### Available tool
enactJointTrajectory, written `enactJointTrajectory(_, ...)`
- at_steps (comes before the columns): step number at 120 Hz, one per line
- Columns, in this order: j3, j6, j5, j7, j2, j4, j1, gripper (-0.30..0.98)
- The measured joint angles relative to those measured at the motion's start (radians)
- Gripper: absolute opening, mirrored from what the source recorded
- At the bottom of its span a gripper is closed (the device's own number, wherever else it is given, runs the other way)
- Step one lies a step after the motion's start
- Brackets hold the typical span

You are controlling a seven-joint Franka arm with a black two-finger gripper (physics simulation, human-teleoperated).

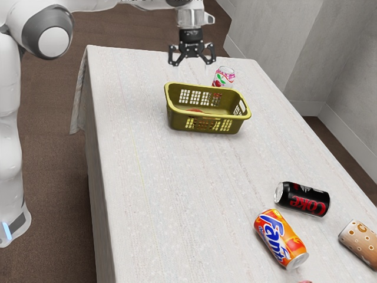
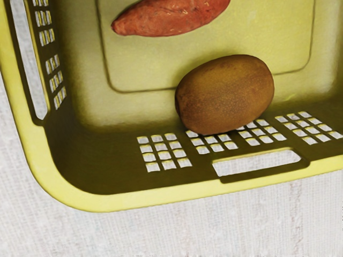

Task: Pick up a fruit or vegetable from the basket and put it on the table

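In the exterior view my gripper (image 1: 191,58) hangs above the far side of the olive-green basket (image 1: 206,127), its fingers spread wide and nothing between them. The wrist view looks down into the basket (image 2: 80,202). A brown, rounded kiwi-like fruit (image 2: 225,93) lies against the perforated wall by a handle slot, and a reddish sweet potato (image 2: 171,16) rests apart from it on the basket floor. Part of the sweet potato (image 1: 196,111) is visible over the rim in the exterior view; the front wall hides much of the inside.
A pink-and-white can (image 1: 224,77) stands right behind the basket on the pale table (image 1: 177,188). Toward the exterior view's lower right lie a black Coke can (image 1: 303,198), an orange Fanta can (image 1: 281,239) and a brown spotted object (image 1: 360,243).
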Motion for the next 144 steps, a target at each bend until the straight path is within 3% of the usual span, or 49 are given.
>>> enactJointTrajectory(22, -0.001, 0.003, -0.015, -0.073, 0.004, -0.034, -0.006, 0.69)
enactJointTrajectory(59, -0.002, 0.011, -0.027, -0.151, 0.05, -0.039, 0.092, 0.69)
enactJointTrajectory(92, -0.007, 0.061, -0.073, -0.191, 0.109, -0.033, 0.086, 0.69)
enactJointTrajectory(144, -0.055, 0.13, -0.082, -0.227, 0.134, -0.033, 0.072, 0.69)
